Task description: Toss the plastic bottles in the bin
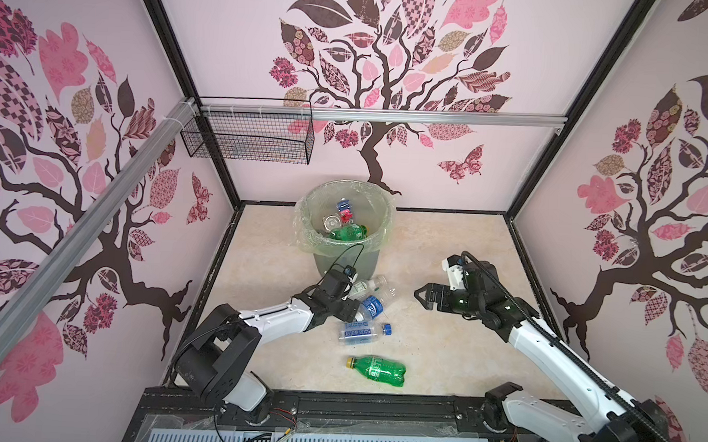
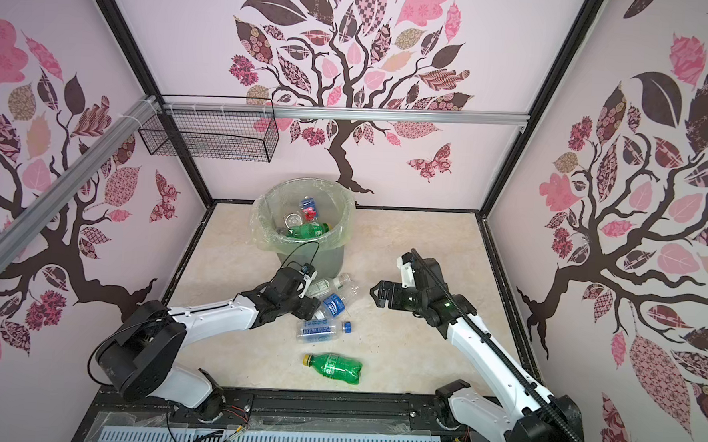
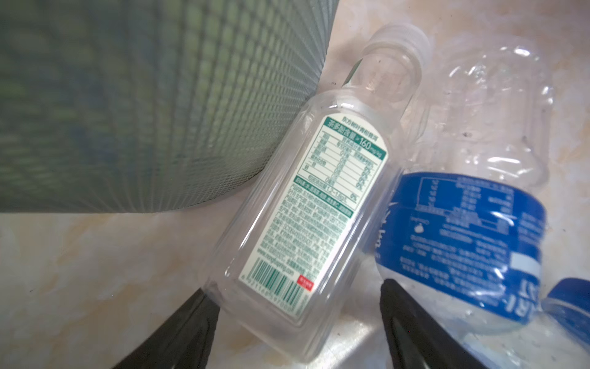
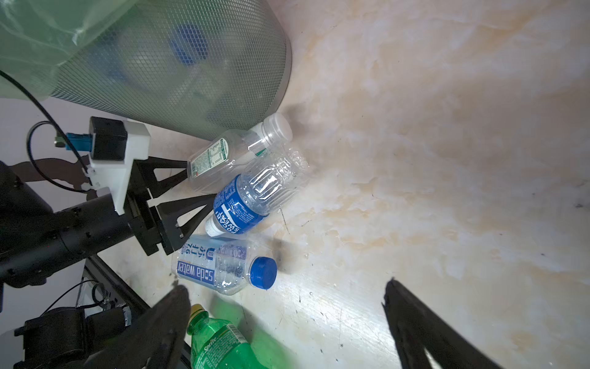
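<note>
I am holding my left jaws low at the foot of the bin, a round grey-green tub of fine mesh-textured plastic with a crinkled clear liner folded over its rim. They are standing released, one black jaw on each side of the flat base of the white-labelled bottle. This squarish clear bottle is lying on its side against the bin's wall. Just beside it, on the side away from the bin, the blue-labelled bottle is lying with its ribbed clear body; I cannot tell whether my jaw is touching it. Farther from the bin the soda-water bottle is lying, clear with a blue cap. Farthest off is the green bottle, which has a yellow cap. My right jaws are hanging wide apart and grasping nothing, above bare marbled beige bench, well off to the side of the bin. Inside the bin a second green bottle is resting among clear ones.
</note>
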`<state>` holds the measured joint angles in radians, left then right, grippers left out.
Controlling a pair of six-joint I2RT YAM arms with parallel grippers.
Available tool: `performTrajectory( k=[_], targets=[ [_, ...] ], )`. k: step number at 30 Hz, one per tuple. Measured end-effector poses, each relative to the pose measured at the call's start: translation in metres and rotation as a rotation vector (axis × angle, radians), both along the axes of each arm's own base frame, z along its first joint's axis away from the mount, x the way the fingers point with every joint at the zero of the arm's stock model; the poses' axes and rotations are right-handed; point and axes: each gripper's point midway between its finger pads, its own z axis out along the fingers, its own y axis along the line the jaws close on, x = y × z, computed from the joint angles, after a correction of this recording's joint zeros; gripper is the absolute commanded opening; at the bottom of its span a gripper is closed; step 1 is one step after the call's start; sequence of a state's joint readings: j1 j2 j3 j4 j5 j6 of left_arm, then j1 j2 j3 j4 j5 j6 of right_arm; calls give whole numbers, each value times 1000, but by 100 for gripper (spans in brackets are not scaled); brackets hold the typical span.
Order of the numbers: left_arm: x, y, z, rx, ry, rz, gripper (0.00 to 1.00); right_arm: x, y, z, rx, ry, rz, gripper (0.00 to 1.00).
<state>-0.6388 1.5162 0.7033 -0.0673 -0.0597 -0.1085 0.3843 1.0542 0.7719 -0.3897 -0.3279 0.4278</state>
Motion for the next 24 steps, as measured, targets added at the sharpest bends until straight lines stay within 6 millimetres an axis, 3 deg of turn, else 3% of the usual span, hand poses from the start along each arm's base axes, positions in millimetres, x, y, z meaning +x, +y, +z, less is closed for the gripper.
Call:
performTrajectory(
  k=[7, 12, 17, 21, 24],
  targets=[
    [2, 2, -1, 16, -8, 3, 62, -2, 6, 1, 26, 8, 29, 95],
    [2, 2, 4, 10, -16, 5, 57, -6, 10, -11, 30, 51, 54, 94],
    [1, 5, 16, -4, -34, 17, 60, -11, 14, -17, 39, 74, 86, 92],
    [-5, 18, 32, 1, -36, 82, 65, -19, 20, -20, 28, 79, 154, 85],
    [-11, 28, 50, -6, -35, 129, 69, -35, 37, -26, -16, 87, 252, 85]
  ],
)
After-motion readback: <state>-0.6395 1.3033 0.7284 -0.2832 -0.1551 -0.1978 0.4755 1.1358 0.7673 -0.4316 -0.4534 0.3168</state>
